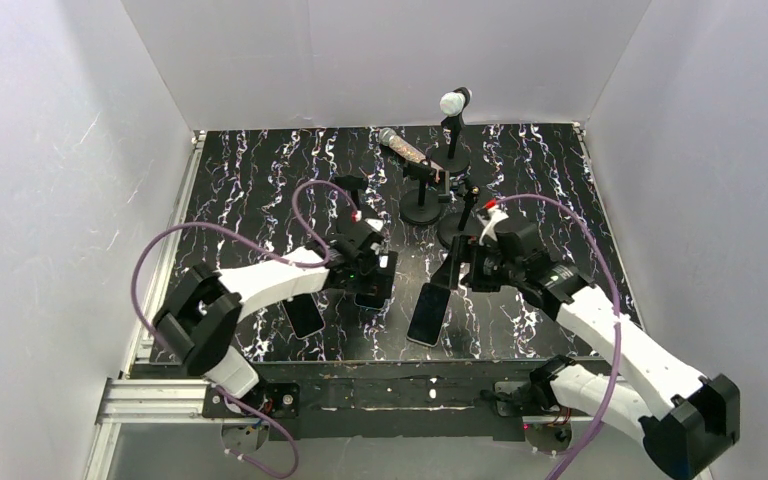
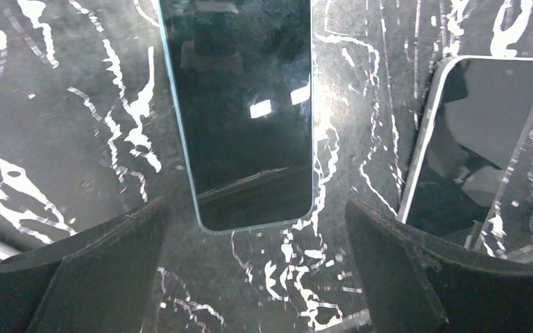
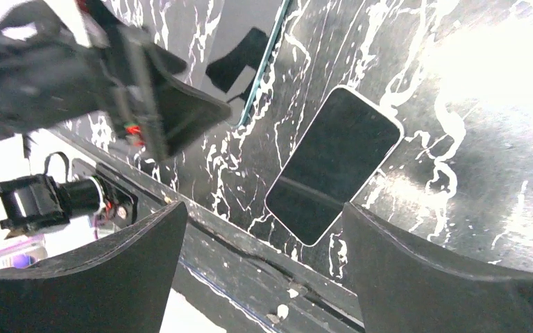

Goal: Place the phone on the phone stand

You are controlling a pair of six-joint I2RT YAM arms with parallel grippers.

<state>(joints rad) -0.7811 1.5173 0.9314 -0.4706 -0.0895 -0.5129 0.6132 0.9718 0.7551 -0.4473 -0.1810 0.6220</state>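
1. Left gripper (image 2: 255, 208), fingers spread wide and empty, hovers over a dark glossy teal-edged phone (image 2: 243, 118) lying flat on the black white-veined table (image 2: 62, 104)
2. Right gripper (image 3: 260, 211), fingers apart and empty, hangs above a white-edged black phone (image 3: 333, 163) just right of it

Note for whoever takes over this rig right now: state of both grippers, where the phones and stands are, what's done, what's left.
The left gripper is open, hovering over the teal-edged phone, which lies flat on the table, ungripped.
The right gripper is open and empty, above the white-edged phone near the front edge.
A third phone lies flat beside the left arm.
The black stands sit back centre; none visibly holds a phone.
Done: nothing placed.
Left: grasp a phone, carry it back, set it on the stand.
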